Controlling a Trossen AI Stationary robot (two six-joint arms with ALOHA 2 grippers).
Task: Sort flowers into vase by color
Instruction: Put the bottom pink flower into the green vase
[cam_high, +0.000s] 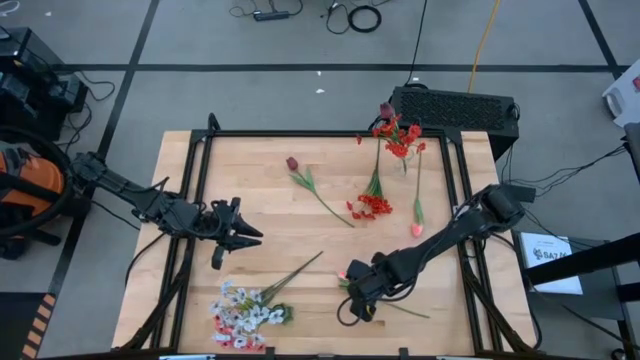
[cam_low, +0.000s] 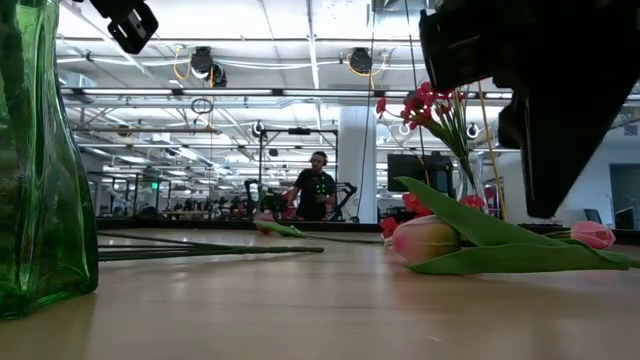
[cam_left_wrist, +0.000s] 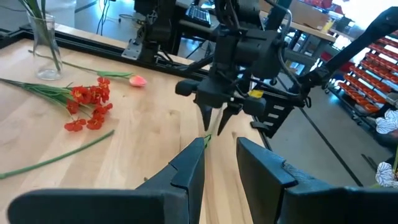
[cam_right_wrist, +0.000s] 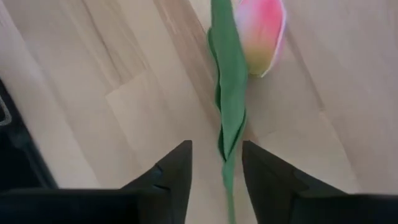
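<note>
flowers lie scattered over the wooden table (cam_high: 250, 190), a white-and-red bunch (cam_high: 245, 315) at its near edge and red clusters (cam_high: 397, 135) in a glass vase (cam_high: 405, 160) at the far side. right gripper (cam_high: 352, 290) hangs low over a pink tulip (cam_right_wrist: 261, 31), jaws parted astride its stem and gripping nothing, so the pick-up looks in hand; next it needs to close on the stem. left gripper (cam_high: 243, 235) waits with jaws released, holding nothing.

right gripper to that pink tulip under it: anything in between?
Nothing visible. The right gripper sits directly over the pink tulip, fingers parted, with the tulip's green stem running between them on bare table. No other flower lies across it there.
</note>
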